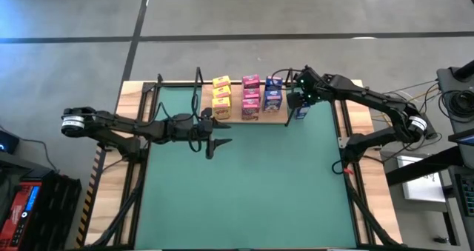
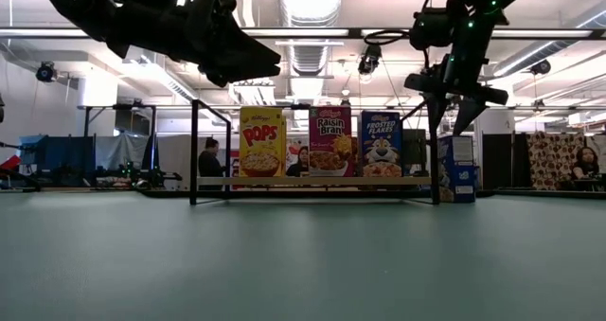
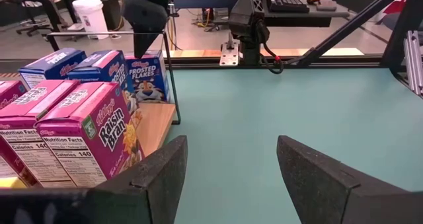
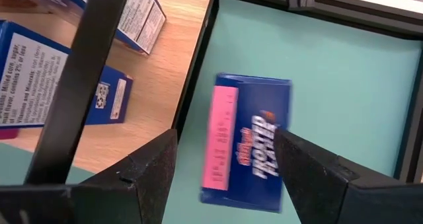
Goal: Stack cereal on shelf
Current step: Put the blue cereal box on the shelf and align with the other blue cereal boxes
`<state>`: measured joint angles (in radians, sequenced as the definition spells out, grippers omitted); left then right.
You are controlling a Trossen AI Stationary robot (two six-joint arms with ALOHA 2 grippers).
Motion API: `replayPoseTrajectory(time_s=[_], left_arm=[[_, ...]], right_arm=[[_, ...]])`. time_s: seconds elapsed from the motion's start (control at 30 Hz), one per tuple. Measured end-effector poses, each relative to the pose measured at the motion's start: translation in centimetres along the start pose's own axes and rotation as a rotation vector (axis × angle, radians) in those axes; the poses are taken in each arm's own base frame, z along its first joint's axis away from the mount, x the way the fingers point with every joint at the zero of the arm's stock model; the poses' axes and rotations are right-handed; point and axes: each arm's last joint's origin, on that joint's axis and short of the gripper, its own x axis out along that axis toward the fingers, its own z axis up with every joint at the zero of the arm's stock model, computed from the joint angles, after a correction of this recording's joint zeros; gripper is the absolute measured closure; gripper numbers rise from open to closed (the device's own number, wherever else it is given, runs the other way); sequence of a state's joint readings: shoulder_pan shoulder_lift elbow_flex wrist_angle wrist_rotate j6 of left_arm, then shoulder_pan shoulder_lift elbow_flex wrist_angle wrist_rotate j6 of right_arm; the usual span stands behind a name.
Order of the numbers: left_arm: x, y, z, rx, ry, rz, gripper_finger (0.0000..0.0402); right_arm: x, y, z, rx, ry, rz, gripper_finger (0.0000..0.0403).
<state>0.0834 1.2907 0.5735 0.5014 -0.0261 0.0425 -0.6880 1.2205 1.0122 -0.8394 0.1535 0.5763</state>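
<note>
Cereal on the shelf (image 1: pixel 280 118) in 3 columns: 3 yellow boxes (image 1: pixel 221 97), 3 pink boxes (image 1: pixel 250 96), 2 blue boxes (image 1: pixel 272 92). Shelf set at the desk's (image 1: pixel 252 184) far edge, wooden board with black wire uprights at both ends. 9th box, a blue one (image 1: pixel 300 112), standing on the green desk just beside the shelf's right end, off the board. In the low view: Pops, Raisin Bran and Frosted Flakes fronts in a row, the loose blue box (image 2: pixel 458 169) past the right upright.

Right claw (image 1: pixel 299 103) above the loose blue box, fingers spread, pinching nothing. In the right wrist view, loose box (image 4: pixel 247 142) seen between the 2 dark fingers (image 4: pixel 139 171), pink side panel facing up, shelf board close beside it.

Left claw (image 1: pixel 215 138) above the desk just in front of the shelf's left end, near the yellow column, fingers spread and empty. In the left wrist view, pink Raisin Bran box (image 3: pixel 89 131) close by, blue boxes behind it.
</note>
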Motion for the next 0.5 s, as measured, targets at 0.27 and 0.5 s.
replayPoseTrajectory(time_s=[0.27, 0.5], left_arm=[[0.00, 0.08, 0.00, -0.004, 0.000, 0.003, 0.0184], [0.00, 0.10, 0.00, -0.005, 0.000, 0.003, 0.0184]], right_arm=[[-0.29, -0.07, 0.00, -0.031, 0.012, -0.012, 0.0163], [-0.15, -0.11, -0.10, -0.040, 0.029, -0.024, 0.0149]])
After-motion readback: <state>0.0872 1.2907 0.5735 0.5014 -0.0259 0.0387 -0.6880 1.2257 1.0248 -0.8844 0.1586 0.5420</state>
